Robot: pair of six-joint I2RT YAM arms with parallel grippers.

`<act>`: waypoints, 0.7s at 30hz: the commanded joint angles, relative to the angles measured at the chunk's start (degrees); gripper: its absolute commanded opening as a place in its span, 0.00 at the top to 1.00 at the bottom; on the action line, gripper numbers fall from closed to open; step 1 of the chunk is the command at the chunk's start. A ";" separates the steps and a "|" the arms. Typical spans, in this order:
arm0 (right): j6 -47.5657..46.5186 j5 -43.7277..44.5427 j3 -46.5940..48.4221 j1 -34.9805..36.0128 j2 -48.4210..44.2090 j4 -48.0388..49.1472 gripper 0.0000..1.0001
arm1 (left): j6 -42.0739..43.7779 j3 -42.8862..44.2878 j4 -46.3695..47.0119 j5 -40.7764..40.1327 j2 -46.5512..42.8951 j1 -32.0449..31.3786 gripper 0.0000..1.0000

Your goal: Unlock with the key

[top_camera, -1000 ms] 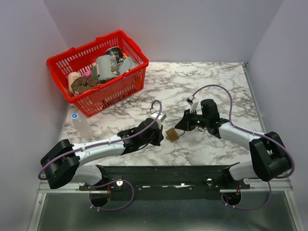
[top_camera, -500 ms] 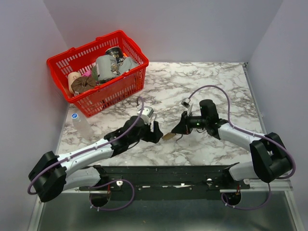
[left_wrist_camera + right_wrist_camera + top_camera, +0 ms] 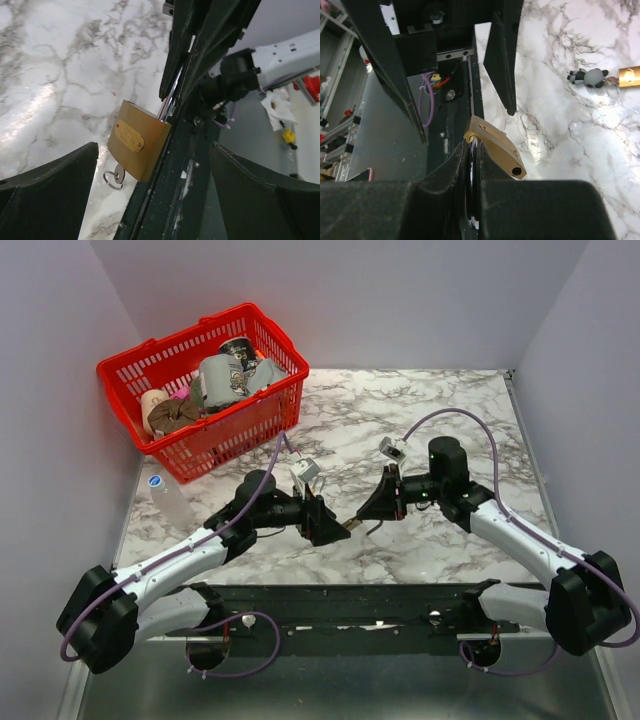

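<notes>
From above, the padlock is sitting between the claws, with the left gripper at its 9 o'clock and the right gripper at its 2 o'clock. The left wrist view is showing that claw's fingers spread wide, gripping nothing, and the key poking out at the padlock's 7 o'clock. In the right wrist view, the right claw is pinching the shackle, with the brass body pointing toward 4 o'clock.

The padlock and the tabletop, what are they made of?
The padlock looks like brass or brass-plated metal: it is yellow-gold with a dull satin sheen. The tabletop looks like polished marble, white with grey veins and glare spots, though it could be printed laminate.
</notes>
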 commanded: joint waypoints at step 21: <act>2.88 -12.36 3.80 3.38 -8.46 -0.25 0.99 | -18.02 0.06 24.98 24.65 10.28 -4.60 0.03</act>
